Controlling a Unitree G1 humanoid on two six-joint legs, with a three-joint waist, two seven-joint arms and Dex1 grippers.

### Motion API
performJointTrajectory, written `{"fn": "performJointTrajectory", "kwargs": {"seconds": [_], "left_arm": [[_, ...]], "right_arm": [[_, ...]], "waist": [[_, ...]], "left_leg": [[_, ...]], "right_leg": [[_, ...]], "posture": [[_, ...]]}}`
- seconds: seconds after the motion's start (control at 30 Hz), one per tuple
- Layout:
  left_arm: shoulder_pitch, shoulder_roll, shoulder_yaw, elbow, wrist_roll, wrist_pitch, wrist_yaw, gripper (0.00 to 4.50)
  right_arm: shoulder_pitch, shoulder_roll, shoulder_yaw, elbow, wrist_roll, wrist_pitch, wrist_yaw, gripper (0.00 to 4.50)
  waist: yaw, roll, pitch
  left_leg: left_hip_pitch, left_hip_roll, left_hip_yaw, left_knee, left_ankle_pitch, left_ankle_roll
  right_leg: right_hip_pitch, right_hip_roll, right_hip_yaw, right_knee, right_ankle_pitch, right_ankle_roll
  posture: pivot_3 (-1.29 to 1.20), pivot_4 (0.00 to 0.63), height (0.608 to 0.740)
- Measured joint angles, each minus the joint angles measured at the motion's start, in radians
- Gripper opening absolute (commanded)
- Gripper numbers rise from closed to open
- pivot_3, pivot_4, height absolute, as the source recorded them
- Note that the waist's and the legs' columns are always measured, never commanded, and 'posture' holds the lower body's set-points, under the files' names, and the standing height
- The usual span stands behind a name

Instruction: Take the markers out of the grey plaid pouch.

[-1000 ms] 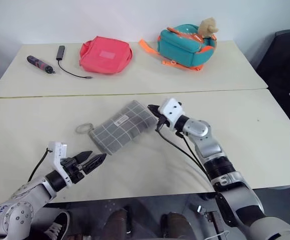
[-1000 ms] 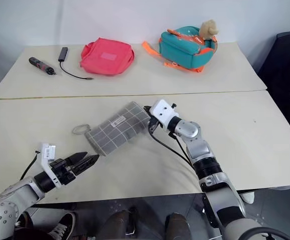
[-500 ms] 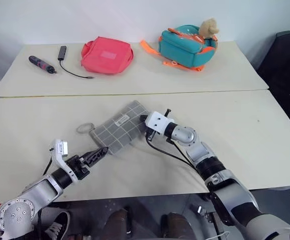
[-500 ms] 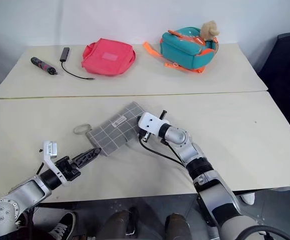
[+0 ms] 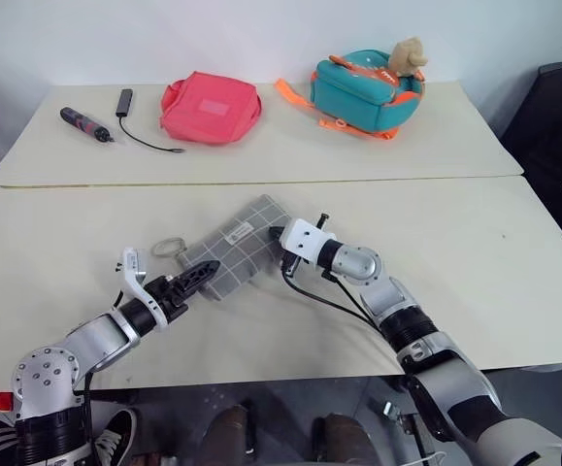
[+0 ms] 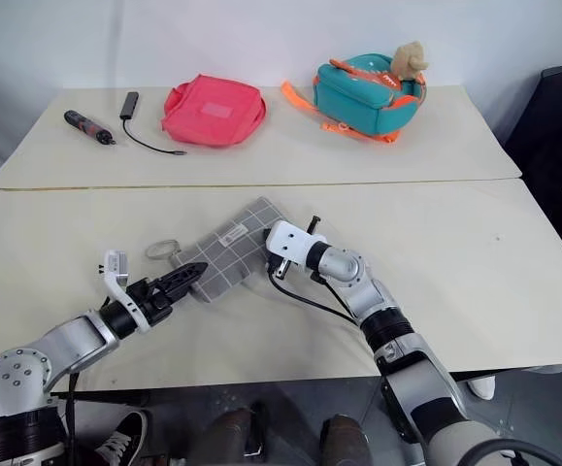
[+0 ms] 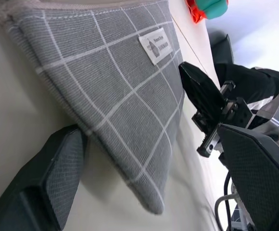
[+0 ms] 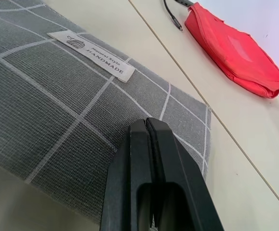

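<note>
The pouch (image 5: pixel 232 254) lies closed in the middle of the near table. The wide-open left gripper (image 5: pixel 195 279) should be closed on its near corner while the shut, empty right gripper (image 5: pixel 279 236) presses the far side.

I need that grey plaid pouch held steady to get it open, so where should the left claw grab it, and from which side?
Probably the near corner of the grey plaid pouch, coming in level from the robot's side. The pouch lies flat on the table, so only an edge offers a pinch, and that corner already sits between the open left claw fingers. The shut right claw rests at the opposite edge.
</note>
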Motion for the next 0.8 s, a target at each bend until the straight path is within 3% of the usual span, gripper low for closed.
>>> {"fn": "performJointTrajectory", "kwargs": {"seconds": [0.03,0.13,0.53,0.57,0.7,0.8], "left_arm": [[-0.007,-0.008,0.000,0.009,-0.015,-0.002,0.015,4.50],[-0.027,-0.023,-0.005,0.032,-0.031,-0.009,0.048,3.96],[-0.026,-0.038,-0.035,0.041,-0.062,-0.033,0.133,0.20],[-0.026,-0.038,-0.036,0.035,-0.063,-0.036,0.133,0.03],[-0.026,-0.035,-0.048,0.025,-0.028,-0.056,0.117,0.03],[-0.016,-0.018,-0.087,-0.014,0.101,-0.109,0.054,0.03]], "right_arm": [[0.000,0.000,0.000,0.000,0.000,0.000,0.000,0.05],[0.003,0.001,0.000,-0.005,0.002,0.001,0.001,0.00],[0.044,-0.006,0.002,-0.062,0.002,0.003,0.015,0.00],[0.044,-0.006,0.002,-0.062,0.002,0.004,0.015,0.00],[0.044,-0.006,0.002,-0.063,0.002,0.005,0.016,0.00],[0.045,-0.006,0.002,-0.065,0.002,0.005,0.016,0.00]], "waist": [[0.000,0.000,0.000],[0.003,0.000,0.000],[0.000,0.000,0.000],[0.000,0.000,0.000],[0.000,0.000,0.000],[-0.002,0.000,0.000]], "left_leg": [[0.000,0.000,0.000,0.000,0.000,0.000],[0.000,0.000,-0.001,0.000,0.000,0.000],[-0.001,0.000,-0.001,0.000,0.000,0.000],[-0.001,0.000,-0.001,0.000,0.001,0.000],[-0.001,0.000,-0.001,0.000,0.001,-0.001],[-0.001,0.001,0.000,0.000,-0.001,-0.005]], "right_leg": [[0.000,0.000,0.000,0.000,0.000,0.000],[0.001,0.000,0.000,-0.001,0.000,0.000],[0.000,0.000,0.000,-0.001,0.000,0.000],[0.000,0.000,0.000,-0.001,0.000,0.000],[0.000,0.001,0.000,-0.001,0.000,0.000],[-0.001,0.003,0.000,-0.001,0.000,0.000]], "posture": [[0.00,0.150,0.740],[0.00,0.150,0.740],[0.00,0.150,0.740],[0.00,0.150,0.740],[0.00,0.150,0.740],[0.00,0.150,0.740]]}}
